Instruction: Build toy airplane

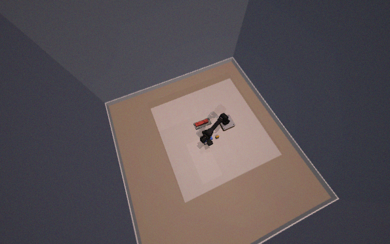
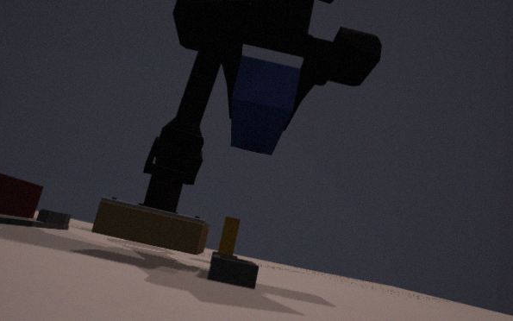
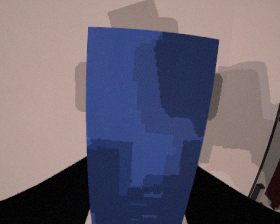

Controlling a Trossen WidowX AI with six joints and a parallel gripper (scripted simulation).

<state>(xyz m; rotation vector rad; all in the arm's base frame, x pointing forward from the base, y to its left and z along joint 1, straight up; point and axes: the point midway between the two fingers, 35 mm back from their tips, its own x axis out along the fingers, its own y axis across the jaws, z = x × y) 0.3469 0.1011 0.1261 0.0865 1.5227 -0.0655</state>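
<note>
My gripper [image 1: 206,141] [image 2: 258,123] [image 3: 139,163] is shut on the blue wing [image 1: 211,138] [image 2: 265,91] [image 3: 121,90]. It holds the wing in the air, above a small dark block [image 2: 233,273] in the exterior view. The wing hides much of the wrist view. The red fuselage [image 1: 202,122] [image 2: 8,196] [image 3: 279,195] lies along the grey cradle [image 1: 202,126] [image 2: 53,219] [image 3: 271,167]. Its sockets are too small or hidden to make out. The yellow tail fin [image 1: 217,136] [image 2: 228,236] stands upright, apart from the fuselage; its foot is hidden behind the dark block in the exterior view.
The arm's base plate [image 1: 228,125] sits to the right of the cradle in the top view. Its tan side [image 2: 148,225] shows behind the dark block in the exterior view. The tail fin is between the gripper and the base plate in the top view.
</note>
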